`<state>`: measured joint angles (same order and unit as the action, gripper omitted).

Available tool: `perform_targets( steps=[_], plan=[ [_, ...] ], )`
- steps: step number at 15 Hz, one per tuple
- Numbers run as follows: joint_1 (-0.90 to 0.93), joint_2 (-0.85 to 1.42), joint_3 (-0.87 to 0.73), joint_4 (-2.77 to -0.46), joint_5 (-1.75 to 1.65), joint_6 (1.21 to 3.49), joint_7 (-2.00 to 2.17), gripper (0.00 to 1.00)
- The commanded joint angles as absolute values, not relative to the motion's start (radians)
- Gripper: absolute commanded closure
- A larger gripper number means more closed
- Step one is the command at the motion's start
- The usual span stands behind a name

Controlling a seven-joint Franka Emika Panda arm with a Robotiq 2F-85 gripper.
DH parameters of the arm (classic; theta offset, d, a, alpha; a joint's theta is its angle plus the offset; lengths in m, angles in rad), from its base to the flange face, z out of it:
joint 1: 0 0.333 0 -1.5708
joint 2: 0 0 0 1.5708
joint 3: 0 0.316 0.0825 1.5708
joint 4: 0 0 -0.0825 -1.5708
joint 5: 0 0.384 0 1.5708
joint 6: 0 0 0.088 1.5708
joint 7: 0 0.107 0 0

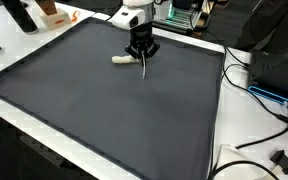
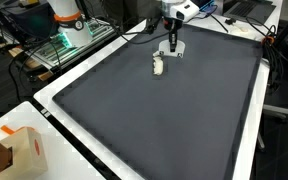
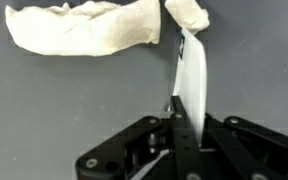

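Note:
My gripper (image 3: 189, 118) is shut on a thin white flat scraper (image 3: 192, 75), which runs straight out from the jaws. Its far end reaches some cream dough (image 3: 84, 28) lying on the dark grey mat (image 3: 64, 110). In both exterior views the gripper (image 1: 141, 52) (image 2: 173, 44) hangs low over the far part of the mat (image 1: 114, 110) (image 2: 174, 110). The scraper (image 1: 143, 68) points down at the mat. The dough (image 1: 124, 58) (image 2: 158, 66) lies just beside the gripper. Whether the scraper's tip touches the dough is hard to tell.
A white table rim (image 1: 220, 120) (image 2: 59, 110) borders the mat. Cables (image 1: 269, 95) and a black plug (image 1: 280, 158) lie off one side. A cardboard box (image 2: 19, 150) sits at a near corner, with an orange and white object (image 2: 67, 22) and a rack beyond.

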<state>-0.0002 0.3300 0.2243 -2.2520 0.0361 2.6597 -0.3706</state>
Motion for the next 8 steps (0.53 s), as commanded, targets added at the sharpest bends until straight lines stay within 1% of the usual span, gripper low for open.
perform_targets(
  steps=[1, 8],
  plan=[
    [0.035, 0.278, 0.209, -2.312, 0.019, 2.619, -0.322, 0.99],
    [0.1, 0.134, 0.186, -2.401, -0.063, 2.636, -0.232, 0.99]
  ],
)
